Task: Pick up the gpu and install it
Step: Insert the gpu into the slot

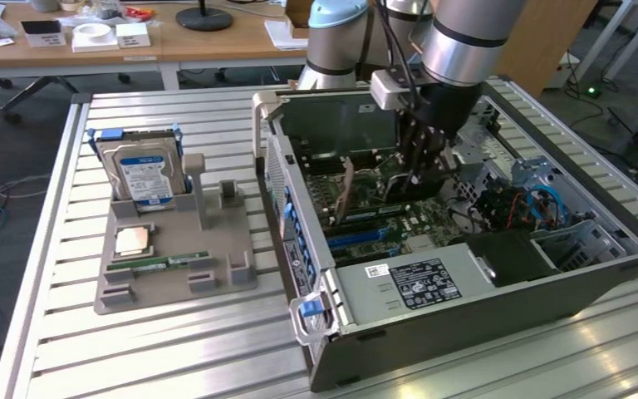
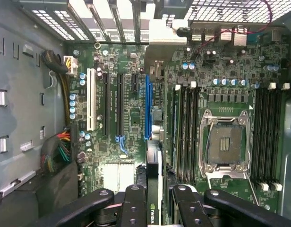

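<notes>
My gripper [image 1: 422, 166] reaches down into the open computer case [image 1: 474, 324], above the motherboard [image 1: 380, 229]. In the wrist view the two black fingers [image 2: 135, 205] of my gripper [image 2: 157, 203] are shut on the gpu [image 2: 153, 184]. The gpu is a thin black card seen edge-on, with a small green logo on it. It hangs upright over the motherboard [image 2: 131, 118], roughly in line with the long blue slot [image 2: 147, 106] and apart from it.
A grey holder [image 1: 175, 266] on the slatted table carries a blue-labelled hard drive [image 1: 142, 170], a processor chip [image 1: 133, 241] and a green memory stick [image 1: 162, 262]. Inside the case are the power supply [image 1: 424, 283], cable bundles [image 2: 58, 151], memory slots [image 2: 185, 127] and the processor socket [image 2: 226, 144].
</notes>
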